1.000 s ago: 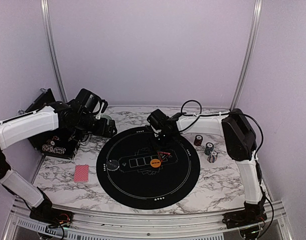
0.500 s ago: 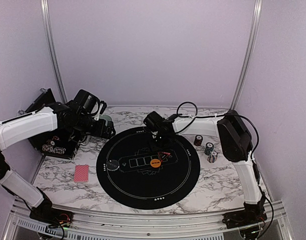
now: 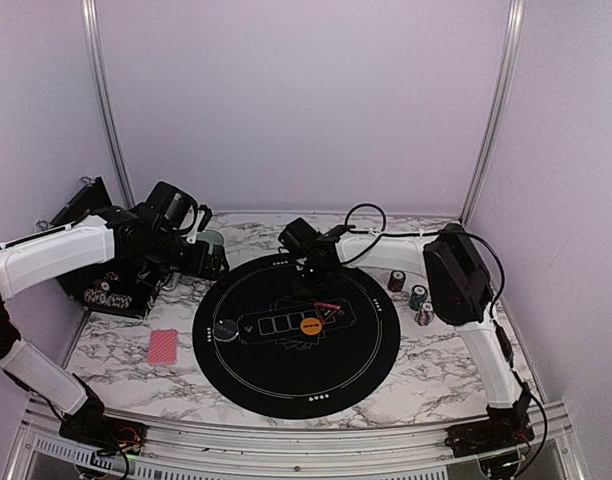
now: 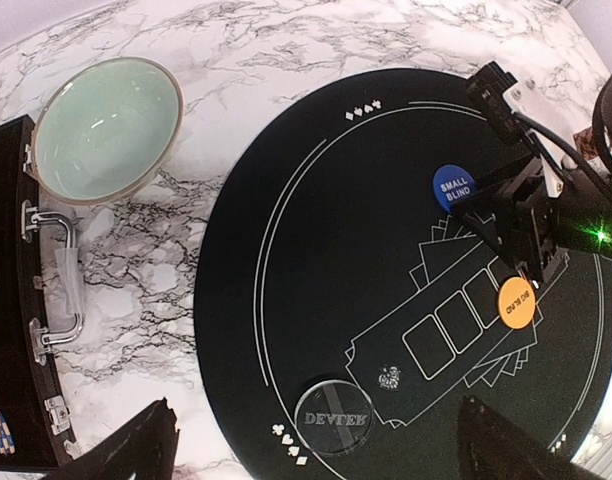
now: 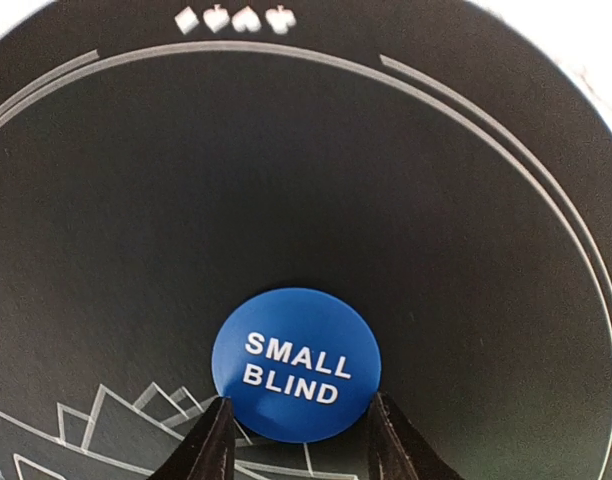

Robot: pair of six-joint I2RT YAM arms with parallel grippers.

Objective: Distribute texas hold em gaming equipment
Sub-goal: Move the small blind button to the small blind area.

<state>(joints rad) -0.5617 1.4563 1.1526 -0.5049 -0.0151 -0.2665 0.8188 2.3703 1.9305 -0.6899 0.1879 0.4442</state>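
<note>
- My right gripper [image 5: 301, 447] has its jaws closed onto the blue SMALL BLIND disc [image 5: 296, 365], one finger touching each side of its near rim. I cannot tell whether it is lifted off the mat [image 5: 136, 200].
- The disc sits inside the mat's white ring, toward the far edge with the suit symbols. Bare black surface lies open ahead of it and to both sides.
- My left gripper [image 4: 321, 445] hangs with its jaws wide apart, holding nothing, above the mat's left part, over the dealer disc [image 4: 333, 418].
- The orange disc [image 4: 516, 302] lies mid-mat, just beside my right fingers.
- The teal bowl [image 4: 106, 128] and the black case [image 4: 6, 300] crowd the marble off the mat's left edge.
- A red-backed card [image 3: 163, 346] lies on open marble left of the mat. Three chip stacks [image 3: 418, 297] stand off its right edge.
</note>
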